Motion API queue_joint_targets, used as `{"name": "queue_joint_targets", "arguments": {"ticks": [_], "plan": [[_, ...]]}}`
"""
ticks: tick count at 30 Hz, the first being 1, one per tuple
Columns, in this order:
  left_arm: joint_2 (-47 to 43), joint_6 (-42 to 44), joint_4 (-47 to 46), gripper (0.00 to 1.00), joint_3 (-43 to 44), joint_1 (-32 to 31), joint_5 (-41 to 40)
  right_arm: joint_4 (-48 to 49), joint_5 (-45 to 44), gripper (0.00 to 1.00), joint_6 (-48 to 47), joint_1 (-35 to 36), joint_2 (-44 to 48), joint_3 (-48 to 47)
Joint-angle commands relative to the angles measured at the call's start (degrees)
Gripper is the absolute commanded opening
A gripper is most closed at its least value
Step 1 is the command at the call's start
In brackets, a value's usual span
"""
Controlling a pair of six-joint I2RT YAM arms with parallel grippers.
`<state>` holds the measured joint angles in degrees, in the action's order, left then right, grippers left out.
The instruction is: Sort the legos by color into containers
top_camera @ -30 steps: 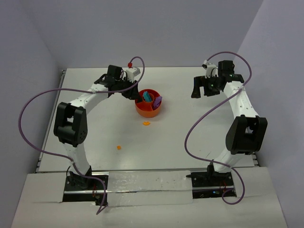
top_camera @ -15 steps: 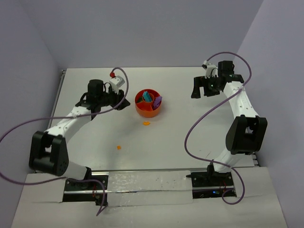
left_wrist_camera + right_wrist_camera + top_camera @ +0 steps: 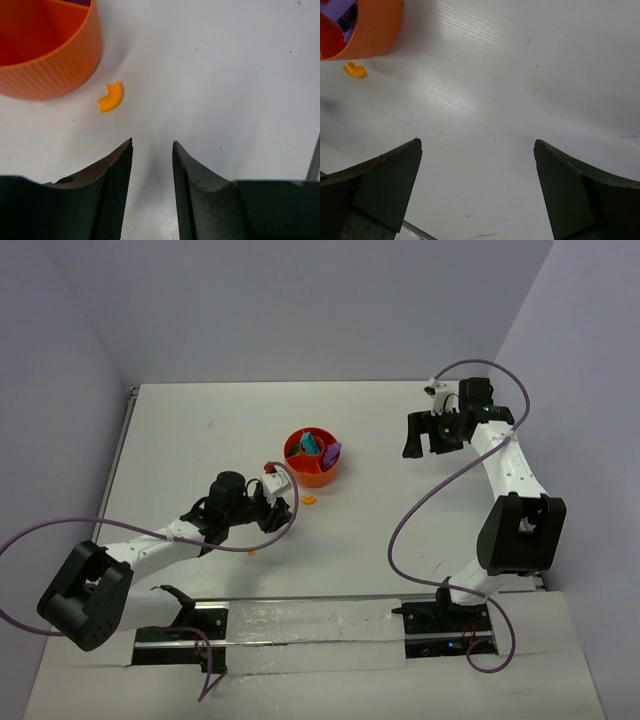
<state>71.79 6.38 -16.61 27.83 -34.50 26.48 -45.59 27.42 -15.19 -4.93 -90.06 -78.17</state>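
The round orange bowl (image 3: 300,469) with wedge compartments stands mid-table and holds a teal block (image 3: 312,443) and a purple block (image 3: 333,451). A small curved orange lego (image 3: 309,499) lies just in front of it. A second tiny orange lego (image 3: 250,551) lies nearer the arm bases. My left gripper (image 3: 286,512) is low over the table, open by a narrow gap and empty. In the left wrist view the curved orange lego (image 3: 111,96) lies ahead and left of the gripper (image 3: 152,142), beside the bowl (image 3: 50,60). My right gripper (image 3: 424,445) is wide open and empty, right of the bowl.
The right wrist view shows the bowl's wall (image 3: 370,30) and the orange lego (image 3: 355,70) at its far left, well away from the right gripper (image 3: 477,145). The walls stand close behind and beside the white table (image 3: 200,440).
My left arm has swung from the bowl's far left side round to its near side and come down low, close to the curved orange lego. The right arm has barely moved.
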Motion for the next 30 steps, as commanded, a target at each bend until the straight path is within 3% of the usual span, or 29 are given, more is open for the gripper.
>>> {"name": "queue_joint_targets", "arguments": {"ticks": [1, 6, 8, 10, 13, 20, 30], "plan": [[0.55, 9.17, -8.11, 0.46, 1.42, -0.22, 5.41, -0.2, -0.56, 1.0, -1.38, -0.35, 4.35, 1.52], [3.35, 37.14, 11.74, 0.46, 7.07, 0.83, 19.1, 0.23, -0.53, 1.0, -1.59, -0.43, 6.89, 3.34], [5.61, 50.86, 21.0, 0.46, 11.29, 1.55, 21.85, 0.68, -0.35, 1.0, -1.59, -0.43, 7.55, 3.84], [9.64, 58.43, 32.65, 0.47, 16.18, 1.77, 23.26, 0.85, -0.35, 1.0, -1.43, -0.43, 7.77, 4.08], [16.26, 63.44, 41.55, 0.48, 23.82, 1.86, 21.92, 1.05, -0.44, 1.0, -1.54, -0.43, 8.59, 4.19], [23.37, 65.01, 43.69, 0.51, 31.26, 2.0, 16.01, 1.09, -0.61, 1.0, -2.11, -0.5, 10.53, 5.53], [27.24, 63.79, 39.17, 0.53, 32.09, 0.5, 8.99, 1.26, -0.79, 1.0, -2.78, -0.73, 11.08, 6.81]]}}
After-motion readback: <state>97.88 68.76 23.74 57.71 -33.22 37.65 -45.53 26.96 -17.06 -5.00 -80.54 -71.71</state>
